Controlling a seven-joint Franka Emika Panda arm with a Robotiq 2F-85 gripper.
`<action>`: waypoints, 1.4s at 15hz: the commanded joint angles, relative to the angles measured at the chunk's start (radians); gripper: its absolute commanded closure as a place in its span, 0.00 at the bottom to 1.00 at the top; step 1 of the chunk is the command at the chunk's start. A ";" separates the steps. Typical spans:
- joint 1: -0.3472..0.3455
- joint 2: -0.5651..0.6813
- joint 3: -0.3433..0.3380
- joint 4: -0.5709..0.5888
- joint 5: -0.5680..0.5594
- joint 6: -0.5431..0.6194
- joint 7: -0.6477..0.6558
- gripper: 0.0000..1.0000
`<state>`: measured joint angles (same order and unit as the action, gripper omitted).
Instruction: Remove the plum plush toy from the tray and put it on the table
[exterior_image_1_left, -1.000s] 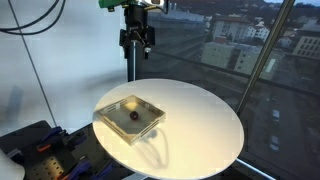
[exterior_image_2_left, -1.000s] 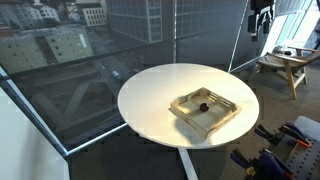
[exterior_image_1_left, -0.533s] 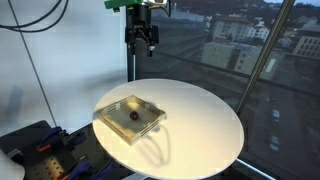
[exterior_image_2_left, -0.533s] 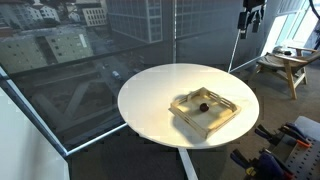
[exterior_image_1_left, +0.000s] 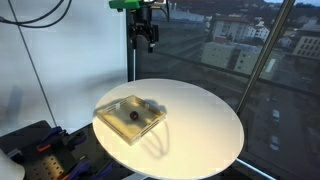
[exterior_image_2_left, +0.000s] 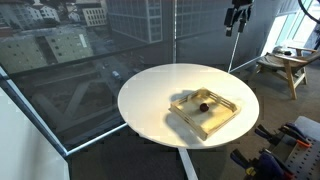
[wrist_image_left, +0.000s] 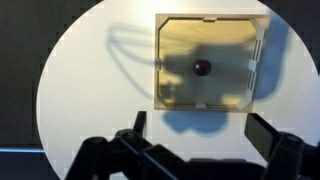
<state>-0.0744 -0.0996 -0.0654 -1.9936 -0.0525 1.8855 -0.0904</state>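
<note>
One plum plush toy (wrist_image_left: 202, 68), one tray (wrist_image_left: 231, 45)

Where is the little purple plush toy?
In the wrist view, the plush toy sits in the middle of the yellowish tray, on the round white table.

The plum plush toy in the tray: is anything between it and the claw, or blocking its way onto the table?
Nothing visible. The gripper hangs open high above the table, with only air down to the plum plush toy. The toy lies alone in the tray; only the low rim separates it from the tabletop.
</note>
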 joint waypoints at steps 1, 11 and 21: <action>0.011 0.037 -0.004 0.048 0.057 0.030 -0.039 0.00; 0.034 0.069 0.015 0.033 0.108 0.124 -0.079 0.00; 0.053 0.113 0.042 0.009 0.091 0.182 -0.060 0.00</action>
<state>-0.0244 0.0027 -0.0275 -1.9816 0.0367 2.0504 -0.1449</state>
